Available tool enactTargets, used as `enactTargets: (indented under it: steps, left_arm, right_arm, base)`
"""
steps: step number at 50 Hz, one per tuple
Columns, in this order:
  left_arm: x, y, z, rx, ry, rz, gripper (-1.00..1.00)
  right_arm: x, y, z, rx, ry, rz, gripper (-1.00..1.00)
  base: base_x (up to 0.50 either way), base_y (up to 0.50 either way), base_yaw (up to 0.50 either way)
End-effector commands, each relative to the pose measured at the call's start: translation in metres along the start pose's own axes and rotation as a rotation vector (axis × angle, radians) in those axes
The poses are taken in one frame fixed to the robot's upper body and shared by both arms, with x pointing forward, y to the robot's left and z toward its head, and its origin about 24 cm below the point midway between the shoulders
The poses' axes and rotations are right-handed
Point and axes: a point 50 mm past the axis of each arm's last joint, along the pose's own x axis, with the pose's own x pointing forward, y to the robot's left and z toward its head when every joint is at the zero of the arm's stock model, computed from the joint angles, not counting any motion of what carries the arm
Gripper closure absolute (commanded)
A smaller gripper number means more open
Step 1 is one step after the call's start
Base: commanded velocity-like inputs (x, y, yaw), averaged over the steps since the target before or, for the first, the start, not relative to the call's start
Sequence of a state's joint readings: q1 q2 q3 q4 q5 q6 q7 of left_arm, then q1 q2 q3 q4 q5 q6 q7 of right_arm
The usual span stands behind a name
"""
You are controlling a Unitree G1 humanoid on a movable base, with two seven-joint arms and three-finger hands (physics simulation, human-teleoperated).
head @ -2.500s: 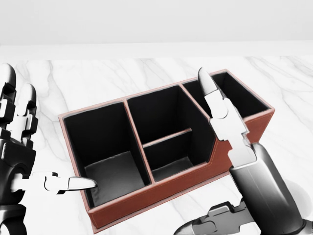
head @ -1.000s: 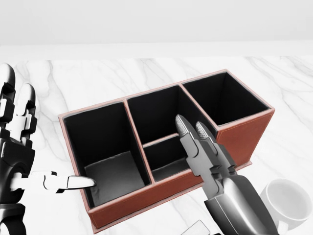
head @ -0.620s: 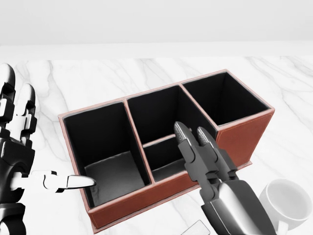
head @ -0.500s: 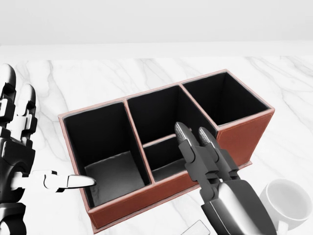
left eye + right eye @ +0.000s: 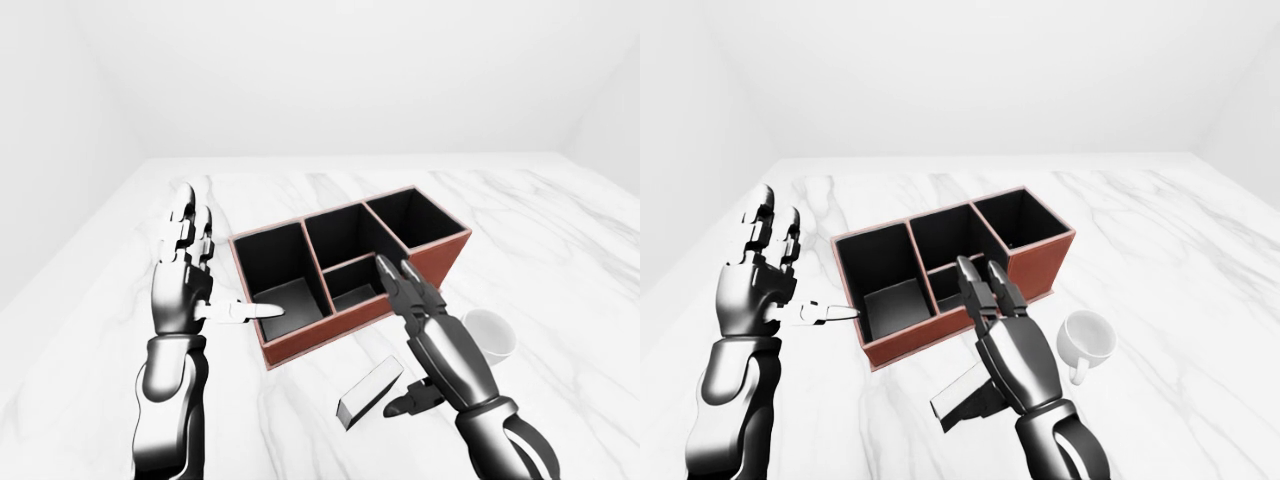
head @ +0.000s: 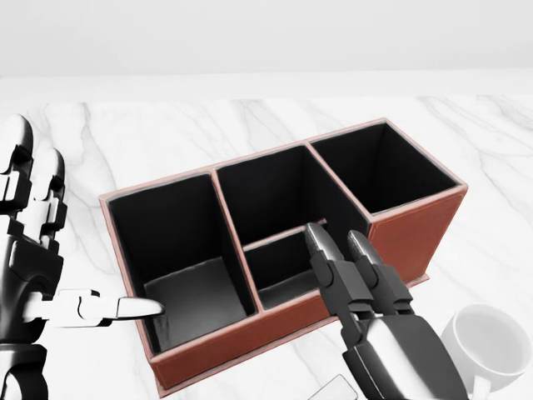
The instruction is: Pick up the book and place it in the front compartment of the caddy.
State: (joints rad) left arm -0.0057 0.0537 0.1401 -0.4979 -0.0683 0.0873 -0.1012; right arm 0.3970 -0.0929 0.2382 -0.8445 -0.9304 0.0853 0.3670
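The book (image 5: 368,392) is a thin pale slab lying on the marble table just below the caddy; it also shows in the right-eye view (image 5: 958,395). The caddy (image 6: 250,335) is red-brown with black compartments: one on the left, a middle one split in two, one on the right. My right hand (image 5: 405,335) is open, with its fingers stretched over the caddy's lower wall and its thumb beside the book's right end. My left hand (image 5: 205,280) is open, fingers up, with its thumb pointing at the caddy's left compartment.
A white mug (image 5: 490,335) stands on the marble table (image 5: 560,260) to the right of my right hand, below the caddy's right end. White walls close off the table at the top of the views.
My right hand has come down from above the caddy's right part and drawn back toward the bottom of the head view, uncovering the mug. My left hand has shifted slightly.
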Motion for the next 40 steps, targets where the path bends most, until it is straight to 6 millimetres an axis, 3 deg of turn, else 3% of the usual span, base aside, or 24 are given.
enactTargets:
  steps: [1, 40]
  left_arm:
    - [0.000, 0.001, -0.003, -0.001, 0.012, 0.002, -1.00]
    - [0.002, 0.003, 0.001, 0.002, -0.006, 0.008, -1.00]
  right_arm:
    - [0.000, 0.006, -0.002, -0.024, 0.012, 0.016, -1.00]
    - [0.016, 0.034, -0.013, -0.093, -0.031, 0.056, -1.00]
  base:
    - [0.00, 0.00, 0.00]
    - [0.00, 0.00, 0.00]
